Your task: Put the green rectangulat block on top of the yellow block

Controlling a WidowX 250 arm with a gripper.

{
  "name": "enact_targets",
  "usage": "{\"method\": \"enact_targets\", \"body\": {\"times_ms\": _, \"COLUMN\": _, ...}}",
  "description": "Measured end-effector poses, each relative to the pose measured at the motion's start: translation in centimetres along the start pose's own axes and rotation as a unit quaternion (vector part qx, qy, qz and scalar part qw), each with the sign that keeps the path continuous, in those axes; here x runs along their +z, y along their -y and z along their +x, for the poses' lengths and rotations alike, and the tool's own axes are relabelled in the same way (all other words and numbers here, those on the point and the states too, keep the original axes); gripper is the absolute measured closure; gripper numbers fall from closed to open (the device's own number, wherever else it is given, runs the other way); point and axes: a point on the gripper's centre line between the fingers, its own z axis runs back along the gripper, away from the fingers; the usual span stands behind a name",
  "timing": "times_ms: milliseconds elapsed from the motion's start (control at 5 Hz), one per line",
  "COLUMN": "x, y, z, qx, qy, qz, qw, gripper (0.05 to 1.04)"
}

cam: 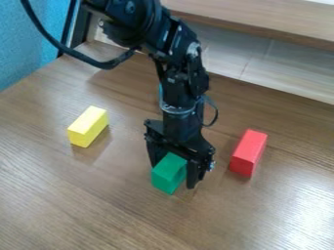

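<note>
Green block point(169, 173) between open fingers point(192, 175), wood-grain tabletop point(78, 200), yellow block point(87, 127), red block point(248, 152), textured blue panel point(26, 39), wooden ledge point(261, 20) behind

So the black arm point(175, 63) comes in from the top, with its hand point(174, 177) right down around the green block point(168, 173). Yellow block's point(88, 127) sitting off to the view's left on the wood-look worktop point(85, 205), red block's point(248, 152) over on the right, both standing clear of the green one.

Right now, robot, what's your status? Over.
End effector open around green block. Yellow block apart, nothing on top. Red block on opposite side, out of the way.
</note>
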Motion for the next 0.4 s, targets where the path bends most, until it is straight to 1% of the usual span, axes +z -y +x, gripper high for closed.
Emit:
{"method": "enact_targets", "body": {"times_ms": 200, "x": -0.71, "y": -0.07, "z": -0.40, "qx": 0.019, "qy": 0.010, "qz": 0.005, "qw": 0.9998, "gripper": 0.415}}
{"method": "enact_targets", "body": {"times_ms": 400, "x": -0.72, "y": 0.04, "z": -0.40, "qx": 0.025, "qy": 0.015, "qz": 0.005, "qw": 0.9996, "gripper": 0.485}}
